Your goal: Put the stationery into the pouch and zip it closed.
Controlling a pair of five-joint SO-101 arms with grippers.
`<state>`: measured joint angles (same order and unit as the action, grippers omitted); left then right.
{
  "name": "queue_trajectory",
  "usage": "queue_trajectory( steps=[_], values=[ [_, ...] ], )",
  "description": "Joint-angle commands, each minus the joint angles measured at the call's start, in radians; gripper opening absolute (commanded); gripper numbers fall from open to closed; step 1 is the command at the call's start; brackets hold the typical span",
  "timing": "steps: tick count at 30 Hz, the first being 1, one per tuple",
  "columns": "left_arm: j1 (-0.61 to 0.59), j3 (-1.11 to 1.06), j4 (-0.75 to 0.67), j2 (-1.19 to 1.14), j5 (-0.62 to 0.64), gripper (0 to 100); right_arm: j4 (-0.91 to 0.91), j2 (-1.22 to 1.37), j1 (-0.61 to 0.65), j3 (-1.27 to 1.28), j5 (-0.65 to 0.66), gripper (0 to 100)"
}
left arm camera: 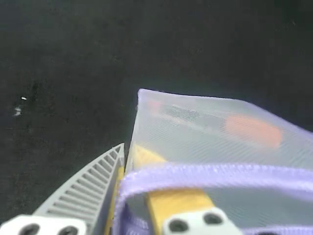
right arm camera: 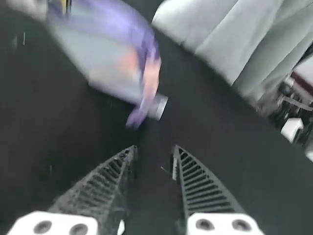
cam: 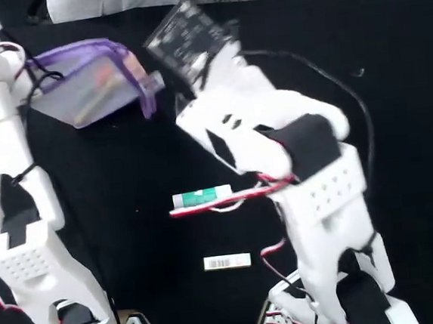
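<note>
Left claw [left arm camera: 129, 152] clamped on pouch [left arm camera: 205, 137] rim — translucent, purple-trimmed, orange item [left arm camera: 252, 129] inside; right claw [right arm camera: 152, 154] parted, empty.

The black table [cam: 389, 56] carries a green-and-white tube [cam: 202, 198], with a small white bar [cam: 227, 262] near it, toward the arm bases.

Robotics lab: black-covered table [cam: 405, 62], white arm [cam: 321, 191], loose cables [cam: 338, 83].
</note>
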<state>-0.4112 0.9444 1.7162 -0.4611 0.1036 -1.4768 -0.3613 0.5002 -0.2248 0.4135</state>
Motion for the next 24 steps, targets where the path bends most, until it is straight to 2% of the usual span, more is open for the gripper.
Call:
queue_trajectory(
  steps=[1,9,13,17,24],
  values=[
    [-0.094,0.007,-0.051,-0.058,-0.006,3,0.014,0.007,-0.017,0.156,0.109,11.6],
    [-0.131,0.016,-0.086,-0.092,-0.008,3,0.293,0.039,-0.015,0.601,0.301,11.6],
    [-0.133,0.056,-0.089,-0.143,-0.029,3,0.402,0.099,0.023,0.737,0.356,11.6],
    [-0.133,0.113,-0.063,-0.178,-0.029,3,0.470,0.265,0.049,0.736,0.351,11.4],
    [-0.133,0.199,-0.014,-0.210,-0.029,3,0.430,0.479,0.077,0.611,0.390,11.4]
  ],
)
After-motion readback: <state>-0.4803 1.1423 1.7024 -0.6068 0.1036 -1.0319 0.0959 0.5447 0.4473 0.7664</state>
